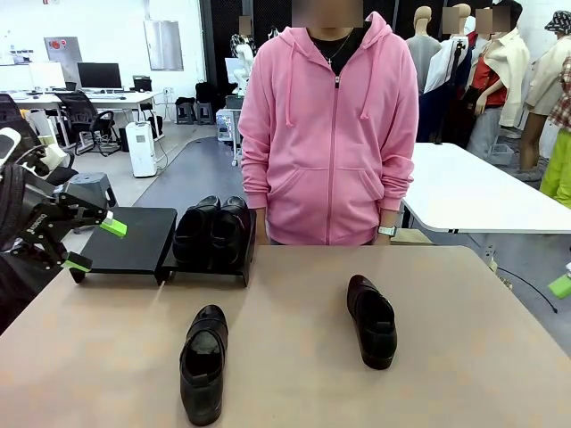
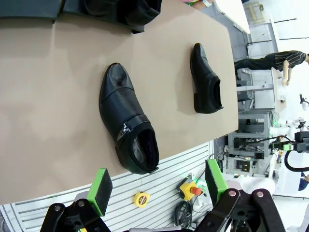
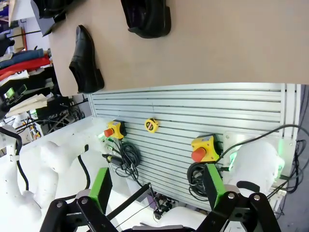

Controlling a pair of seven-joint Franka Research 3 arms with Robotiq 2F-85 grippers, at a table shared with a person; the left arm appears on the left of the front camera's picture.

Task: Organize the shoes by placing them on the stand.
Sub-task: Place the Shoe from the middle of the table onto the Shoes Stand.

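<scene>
The stand (image 1: 134,239) sits at the table's far left; its left section is bare and its right section holds a pair of shoes (image 1: 214,232). Two more black shoes lie loose on the table, one near the front (image 1: 203,361) and one right of centre (image 1: 372,319). My left gripper (image 1: 95,245) hovers open at the stand's left edge, holding nothing. Its wrist view looks down on the near shoe (image 2: 126,123) and the other loose shoe (image 2: 206,79) beyond the open gripper (image 2: 158,186). My right gripper (image 3: 157,186) is open and empty, off the table's right side, with both loose shoes (image 3: 86,60) (image 3: 147,17) far ahead.
A person in a pink hoodie (image 1: 330,134) stands at the table's far edge, arms down. A white table (image 1: 482,187) stands behind on the right. A slatted panel with emergency-stop buttons (image 3: 203,147) lies below the table's near edge.
</scene>
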